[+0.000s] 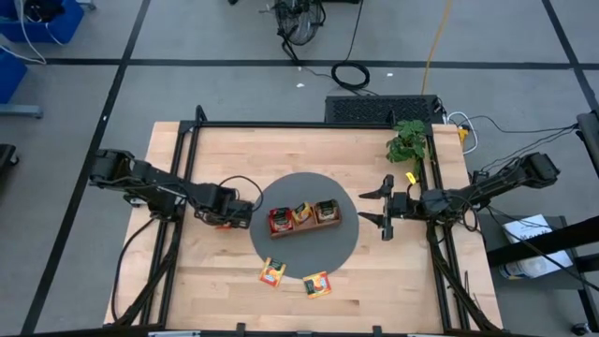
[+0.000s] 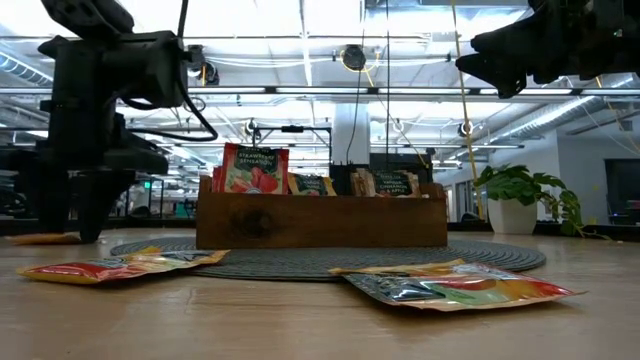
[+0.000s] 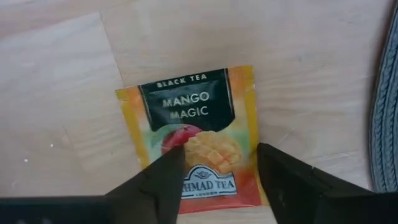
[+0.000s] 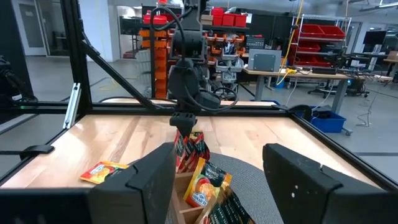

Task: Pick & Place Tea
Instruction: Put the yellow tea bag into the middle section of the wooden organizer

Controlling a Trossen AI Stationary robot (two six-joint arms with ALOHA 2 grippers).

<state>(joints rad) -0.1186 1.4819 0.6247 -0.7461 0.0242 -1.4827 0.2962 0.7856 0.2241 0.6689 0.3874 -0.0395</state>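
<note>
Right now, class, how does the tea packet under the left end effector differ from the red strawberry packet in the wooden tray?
The mango packet lies flat on bare wood; the strawberry packet stands upright in the tray. The mango packet is orange-yellow, the strawberry packet red. Both are small square tea packets.

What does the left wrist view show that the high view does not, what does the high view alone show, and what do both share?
Only the left wrist view shows the print on the packet under the left gripper: "Black Tea, Mango Magic", with the open fingers straddling its lower edge. Only the high view shows the wooden tray with its packets, two loose packets on the table, the potted plant and the right gripper, open beside the mat. Both share the round grey mat and the left gripper by its edge.
</note>
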